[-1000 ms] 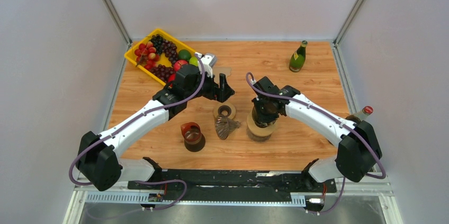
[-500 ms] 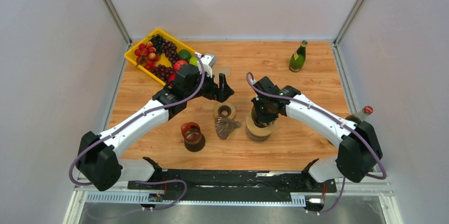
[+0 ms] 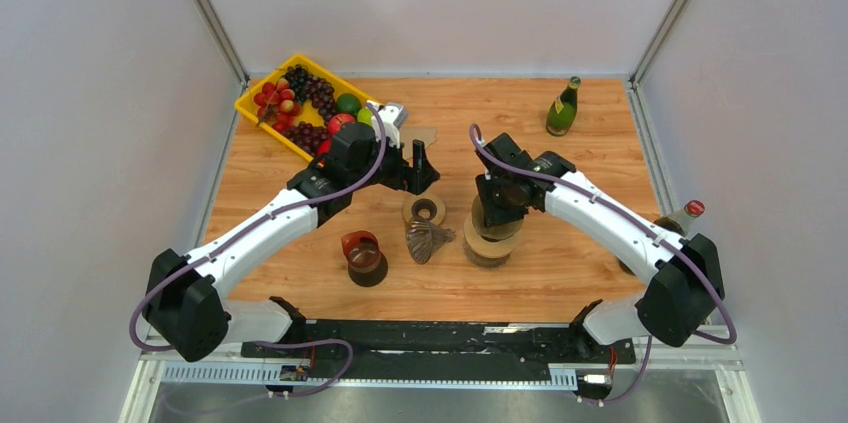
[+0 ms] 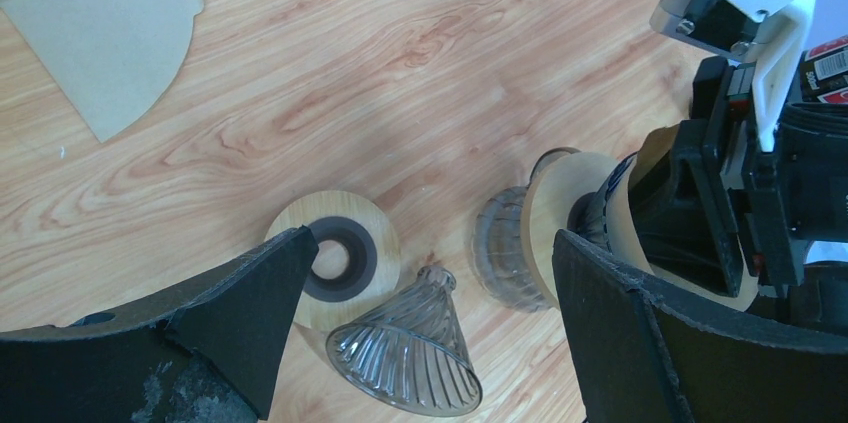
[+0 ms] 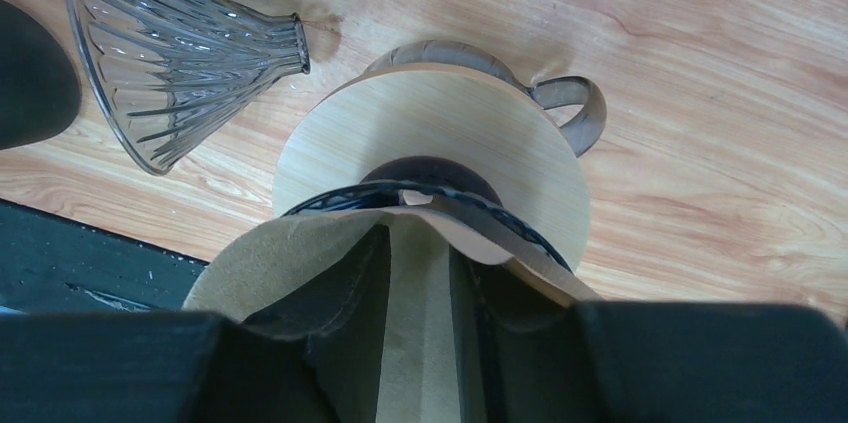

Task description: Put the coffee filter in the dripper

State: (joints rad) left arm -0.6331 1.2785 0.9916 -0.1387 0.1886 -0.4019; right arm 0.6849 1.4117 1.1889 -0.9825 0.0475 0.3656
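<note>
one coffee filter (image 5: 262,261) is around the right claw's parted fingers, already in the dripper (image 5: 430,133), its fold toward the dark opening. i judge that no lowering is needed. the left claw (image 4: 430,263) is released and stands farther off.

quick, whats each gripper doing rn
left gripper: open, holding nothing
right gripper: part open inside the coffee filter at the dripper
</note>
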